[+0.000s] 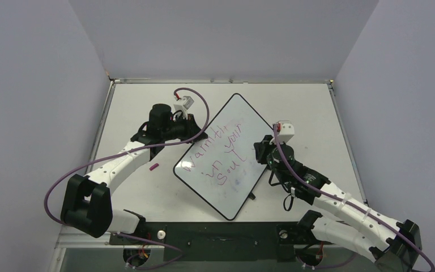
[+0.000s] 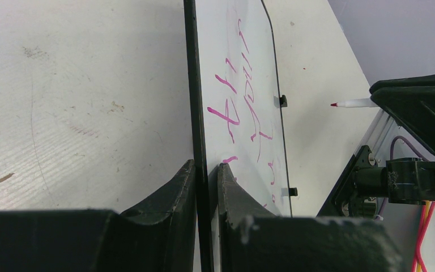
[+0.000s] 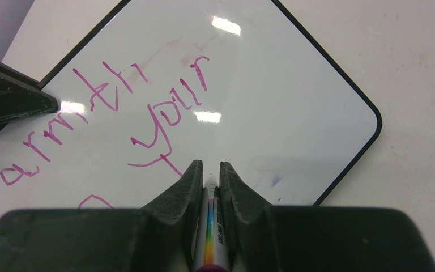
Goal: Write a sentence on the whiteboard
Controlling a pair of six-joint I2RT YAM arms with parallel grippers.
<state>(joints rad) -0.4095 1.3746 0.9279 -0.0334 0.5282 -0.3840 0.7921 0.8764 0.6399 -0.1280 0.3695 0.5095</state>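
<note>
Clamping the whiteboard at ten o'clock, left claw steadies; right claw grips the marker at three: sentence looks done, lift away next.

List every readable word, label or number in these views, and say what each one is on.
"Warmth": pink handwriting, first line of the sentence on the whiteboard.
"in your": second line, same board.
"soul": third line, same board.
Small print on the marker barrel: too blurred to read.
</note>
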